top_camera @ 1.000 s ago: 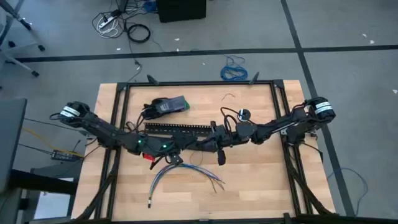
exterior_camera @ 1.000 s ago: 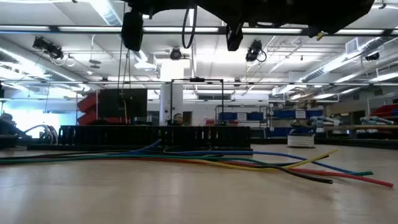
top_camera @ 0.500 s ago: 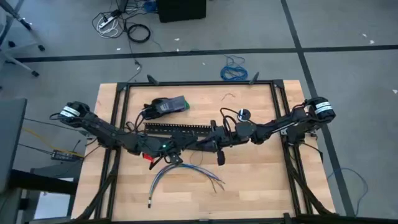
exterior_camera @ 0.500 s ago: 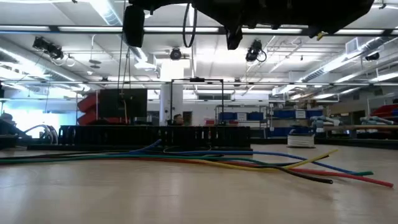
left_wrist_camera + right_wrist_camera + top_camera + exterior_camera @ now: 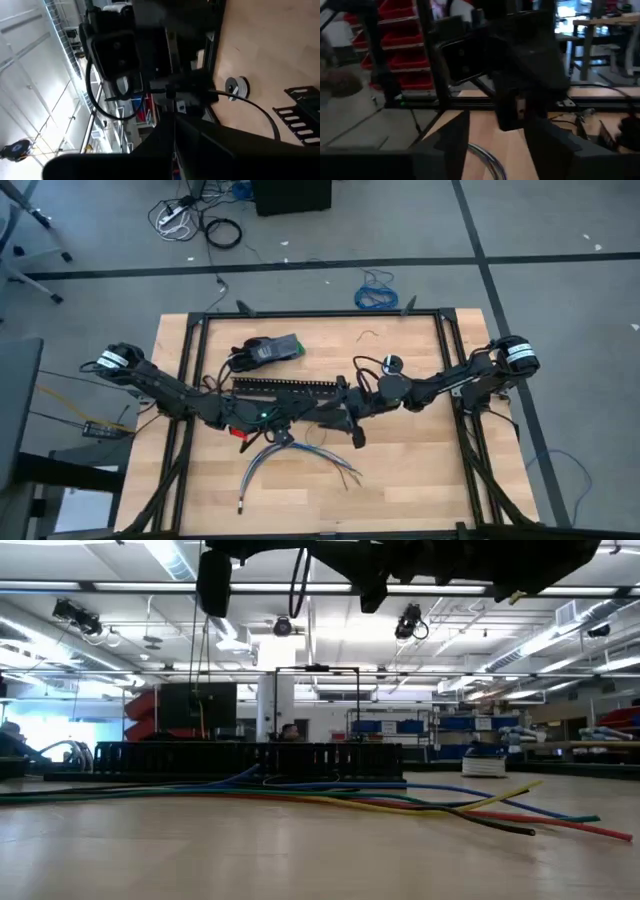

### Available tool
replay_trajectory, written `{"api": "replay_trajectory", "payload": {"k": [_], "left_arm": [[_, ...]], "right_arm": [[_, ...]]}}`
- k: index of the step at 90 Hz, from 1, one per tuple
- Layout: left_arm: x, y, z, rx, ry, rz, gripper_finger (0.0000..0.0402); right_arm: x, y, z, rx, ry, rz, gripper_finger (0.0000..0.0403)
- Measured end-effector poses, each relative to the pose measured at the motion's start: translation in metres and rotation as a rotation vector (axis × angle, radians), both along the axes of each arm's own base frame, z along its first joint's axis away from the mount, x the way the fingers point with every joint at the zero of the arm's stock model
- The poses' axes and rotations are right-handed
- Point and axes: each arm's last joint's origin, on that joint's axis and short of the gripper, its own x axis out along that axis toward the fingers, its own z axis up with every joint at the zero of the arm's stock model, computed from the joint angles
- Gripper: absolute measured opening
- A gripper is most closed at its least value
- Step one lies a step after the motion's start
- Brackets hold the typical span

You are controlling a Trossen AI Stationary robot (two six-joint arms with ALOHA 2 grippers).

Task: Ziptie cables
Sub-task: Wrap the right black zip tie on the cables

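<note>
Your surface (image 5: 400, 470) carries a long black slotted channel (image 5: 290, 387) across its middle, and both arms meet just above it. The cables (image 5: 295, 462) lie loose on the near side of the channel, ends splayed, nothing around them yet. Left claw (image 5: 283, 432) hangs above the cables; right claw (image 5: 355, 435) hangs close beside it. I cannot tell whether either claw is spread or pinching anything. A thin black strap is visible at the left claw. Watch the crowding: two wrists this close could collide, or a descending claw could scatter the wires.
</note>
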Motion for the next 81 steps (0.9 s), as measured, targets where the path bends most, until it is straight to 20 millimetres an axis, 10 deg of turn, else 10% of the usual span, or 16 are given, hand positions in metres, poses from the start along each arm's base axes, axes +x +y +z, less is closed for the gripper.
{"api": "replay_trajectory", "payload": {"k": [81], "left_arm": [[0.0,-0.002,-0.007,-0.276,-0.028,-0.031,0.0]], "right_arm": [[-0.016,-0.008,0.028,-0.058,-0.038,-0.09,0.0193]]}}
